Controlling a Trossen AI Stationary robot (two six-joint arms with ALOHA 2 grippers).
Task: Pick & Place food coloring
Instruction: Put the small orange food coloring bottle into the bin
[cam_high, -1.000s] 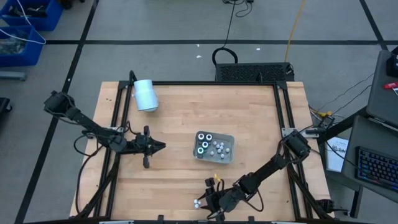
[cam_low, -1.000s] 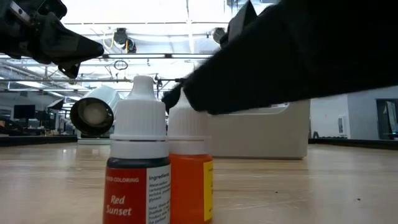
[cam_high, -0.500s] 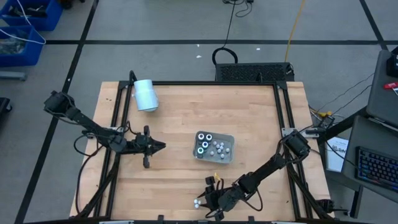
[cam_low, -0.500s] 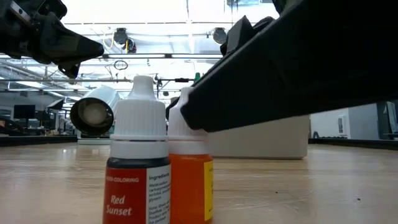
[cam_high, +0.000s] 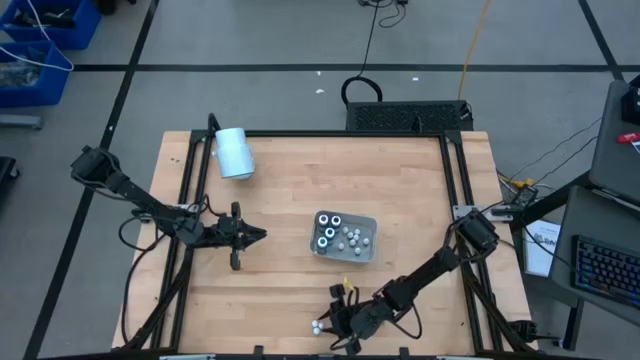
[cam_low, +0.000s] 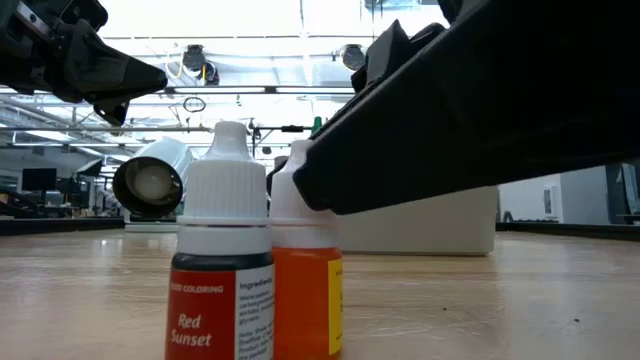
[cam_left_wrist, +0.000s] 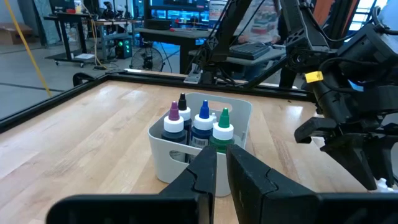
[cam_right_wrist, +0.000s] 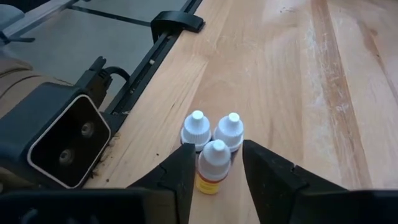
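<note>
The right claw (cam_right_wrist: 212, 163) sits low near the bench's (cam_high: 280, 190) front edge, a little right of the middle, with a yellow-labelled bottle (cam_right_wrist: 213, 165) of food coloring standing upright between its two fingers. The fingers stand part-way open, one on each side of the white cap, and from the right wrist view they look close to it but not yet pressed on; I cannot tell for sure whether either one touches. The bottle's long axis runs straight up from the wood, across the line between the fingers, so a plain squeeze should catch it at the cap or neck. Two more white-capped bottles (cam_right_wrist: 212, 129) stand touching it just beyond the fingertips, which could be nudged. In the low view an orange bottle (cam_low: 305, 262) and a red one (cam_low: 222, 270) stand side by side under that arm.

The grey tray (cam_high: 345, 236), already holding several bottles, lies toward the bench's middle, behind the right claw. The left claw (cam_high: 255, 235), nearly shut and empty, hovers well apart near the left edge, so the right arm is nearer.
</note>
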